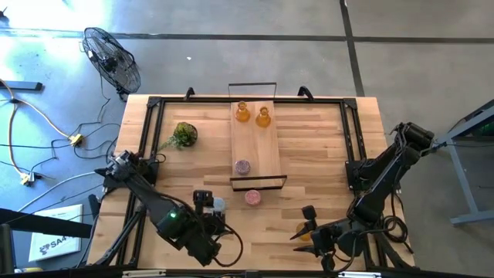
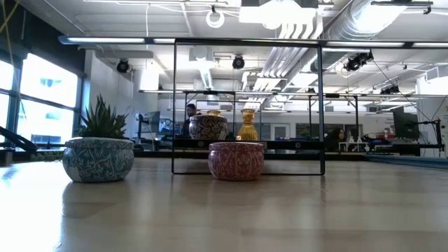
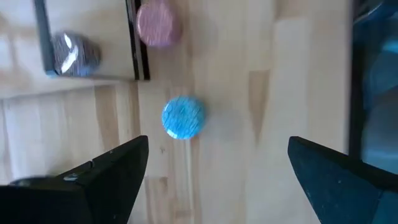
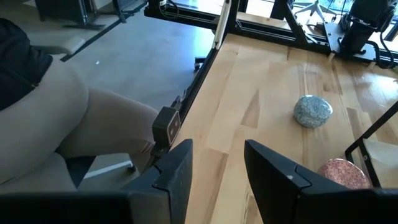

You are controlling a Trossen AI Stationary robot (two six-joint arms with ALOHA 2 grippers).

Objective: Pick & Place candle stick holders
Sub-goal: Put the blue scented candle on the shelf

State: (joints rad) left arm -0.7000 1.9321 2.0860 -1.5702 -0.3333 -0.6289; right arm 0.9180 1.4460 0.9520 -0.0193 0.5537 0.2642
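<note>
**Left pincer spread wide over the light-blue holder**

The left gripper (image 3: 217,146) points down at the table with its fingers spread wide and nothing between them. The light-blue candle stick holder (image 3: 183,116) stands just ahead of the tips, nearer one finger than the other. A clean grasp likely needs the pincer to centre on it first, then lower straight down before closing. A pink holder (image 3: 159,23) and the tray (image 3: 134,43) frame lie further ahead and should be kept clear. The right gripper (image 4: 217,149) waits low at the table's near edge, its fingers narrowly apart and empty.
</note>
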